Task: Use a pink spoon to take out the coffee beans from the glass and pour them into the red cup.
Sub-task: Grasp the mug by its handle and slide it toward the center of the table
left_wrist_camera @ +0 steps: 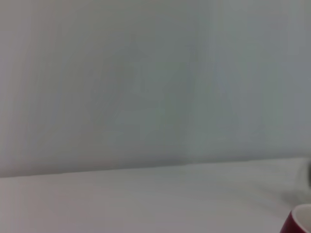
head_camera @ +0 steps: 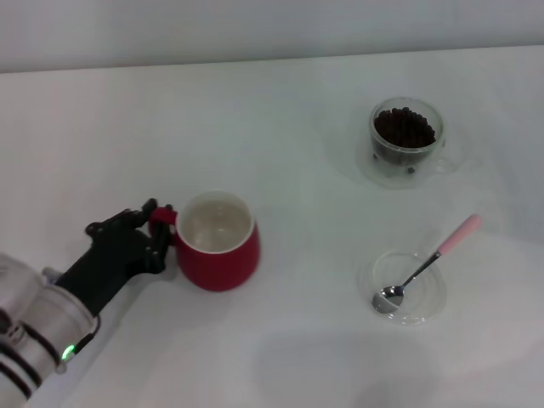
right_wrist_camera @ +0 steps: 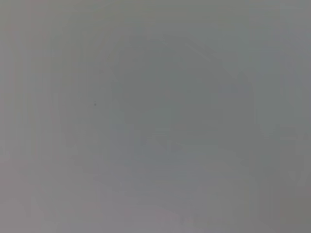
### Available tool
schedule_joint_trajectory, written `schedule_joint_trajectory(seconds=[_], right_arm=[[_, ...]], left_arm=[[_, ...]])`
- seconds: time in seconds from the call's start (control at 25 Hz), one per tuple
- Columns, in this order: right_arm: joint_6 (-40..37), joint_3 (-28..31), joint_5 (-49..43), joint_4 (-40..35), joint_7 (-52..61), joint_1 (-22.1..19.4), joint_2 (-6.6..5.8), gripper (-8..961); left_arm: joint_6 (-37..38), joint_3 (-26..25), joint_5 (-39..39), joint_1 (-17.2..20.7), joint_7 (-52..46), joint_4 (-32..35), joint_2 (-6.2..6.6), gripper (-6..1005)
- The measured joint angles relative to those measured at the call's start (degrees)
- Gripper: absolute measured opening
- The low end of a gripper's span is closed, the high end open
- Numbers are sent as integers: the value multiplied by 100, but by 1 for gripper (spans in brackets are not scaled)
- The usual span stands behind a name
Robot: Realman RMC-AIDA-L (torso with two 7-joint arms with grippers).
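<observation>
White tabletop (head_camera: 297, 357) | left gripper (head_camera: 157, 228) clamped on red cup (head_camera: 218, 242) handle | pink spoon (head_camera: 425, 265) in clear dish (head_camera: 433, 302), glass (head_camera: 405, 140) of coffee beans (head_camera: 405, 127) far right | right arm unseen | risk: cup tips if tugged.

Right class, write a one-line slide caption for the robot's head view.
Left claw grips the red cup by its handle; pink spoon rests in a clear dish, coffee beans wait in the glass.
</observation>
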Motion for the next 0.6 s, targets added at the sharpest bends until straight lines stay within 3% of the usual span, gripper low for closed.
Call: schedule_joint_trajectory(seconds=[0.6], right_arm=[[6,-1,-13,7,1,-20,2,874]], left_arm=[[582,-30,684,-930,-6,-221,-2,175]])
